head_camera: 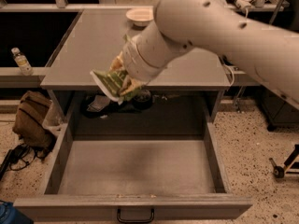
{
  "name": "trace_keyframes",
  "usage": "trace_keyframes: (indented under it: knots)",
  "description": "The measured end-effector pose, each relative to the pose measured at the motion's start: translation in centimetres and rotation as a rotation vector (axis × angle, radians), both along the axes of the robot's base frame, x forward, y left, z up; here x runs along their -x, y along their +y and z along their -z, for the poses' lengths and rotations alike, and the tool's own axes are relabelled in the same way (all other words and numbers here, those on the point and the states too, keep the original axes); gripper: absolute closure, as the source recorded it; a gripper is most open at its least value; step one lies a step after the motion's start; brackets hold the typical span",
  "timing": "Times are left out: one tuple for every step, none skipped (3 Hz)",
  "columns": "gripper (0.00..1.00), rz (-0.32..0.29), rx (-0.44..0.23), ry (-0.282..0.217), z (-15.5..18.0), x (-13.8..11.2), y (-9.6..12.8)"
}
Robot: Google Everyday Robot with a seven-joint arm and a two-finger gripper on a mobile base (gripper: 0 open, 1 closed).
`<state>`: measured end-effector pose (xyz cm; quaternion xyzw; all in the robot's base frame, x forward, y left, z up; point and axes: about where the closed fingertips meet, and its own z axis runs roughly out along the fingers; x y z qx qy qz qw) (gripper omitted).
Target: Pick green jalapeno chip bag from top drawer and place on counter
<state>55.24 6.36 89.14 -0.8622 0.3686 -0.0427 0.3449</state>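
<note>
The green jalapeno chip bag [110, 83] is light green with white edges and hangs tilted in my gripper [122, 80], which is shut on it. The bag is held in the air at the counter's front edge, above the back of the open top drawer [135, 171]. The drawer is pulled far out, its grey bottom bare, its black handle [135, 216] at the front. The grey counter [93, 45] stretches behind the bag. My white arm comes in from the upper right and hides part of the counter.
A white bowl [139, 16] stands at the counter's far edge. Dark items [100, 104] lie in the cabinet behind the drawer. A brown bag [30, 118] lies on the floor at left, a plastic bottle [21, 61] on a left ledge.
</note>
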Motion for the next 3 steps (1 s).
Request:
trace_keyframes:
  knots:
    - [1.0, -0.011, -0.024, -0.054, -4.04, -1.09, 0.92]
    - [1.0, -0.008, -0.026, -0.055, -4.09, -1.1, 0.84]
    - [1.0, -0.008, -0.034, -0.072, -4.04, -1.77, 0.31]
